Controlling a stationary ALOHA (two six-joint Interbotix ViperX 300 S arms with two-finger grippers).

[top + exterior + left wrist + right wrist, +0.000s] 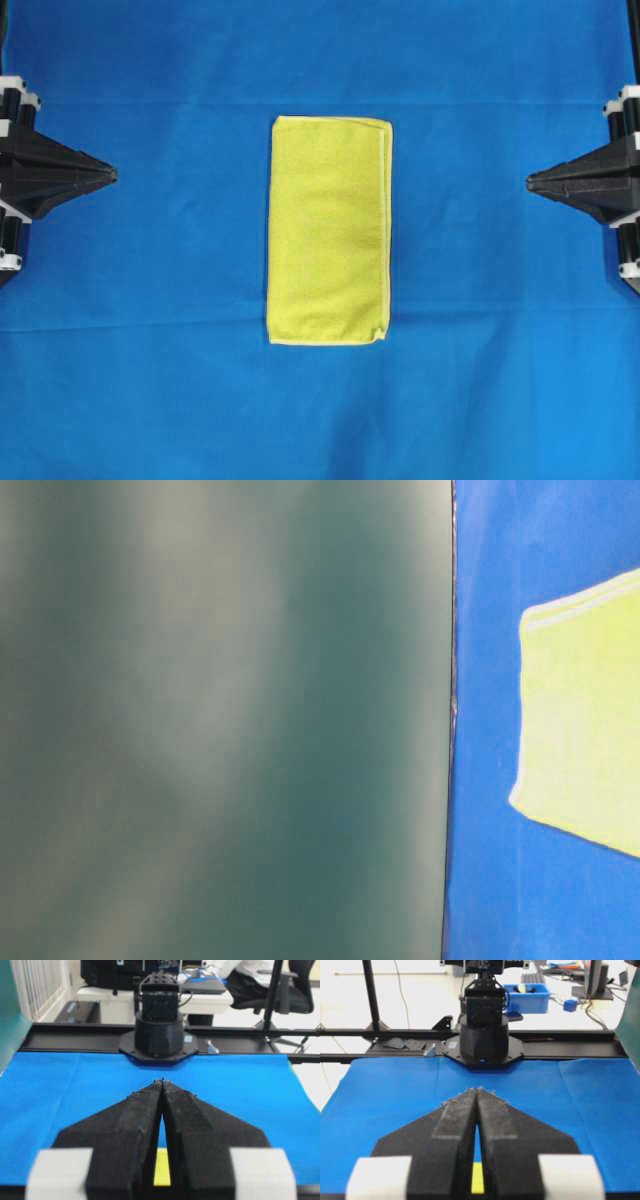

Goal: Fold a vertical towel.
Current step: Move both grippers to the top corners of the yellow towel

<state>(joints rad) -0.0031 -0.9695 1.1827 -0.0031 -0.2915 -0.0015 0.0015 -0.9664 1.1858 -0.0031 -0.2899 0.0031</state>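
One towel (329, 230): bright yellow microfiber, rectangular, long side running up and down in the overhead view, doubled in layers, pale stitched edges stacked along its right side, flat and smooth. Midway between the two sets of jaws, well apart from both, on one blue cloth (150, 350) draped over the table. Two grippers: left gripper (112, 175) with jaws pressed together, tips aimed at the towel, nothing pinched; right gripper (531, 181) likewise closed and empty, facing from the opposite side. In each wrist view, a sliver of yellow below the closed fingers, opposite arm's base beyond.
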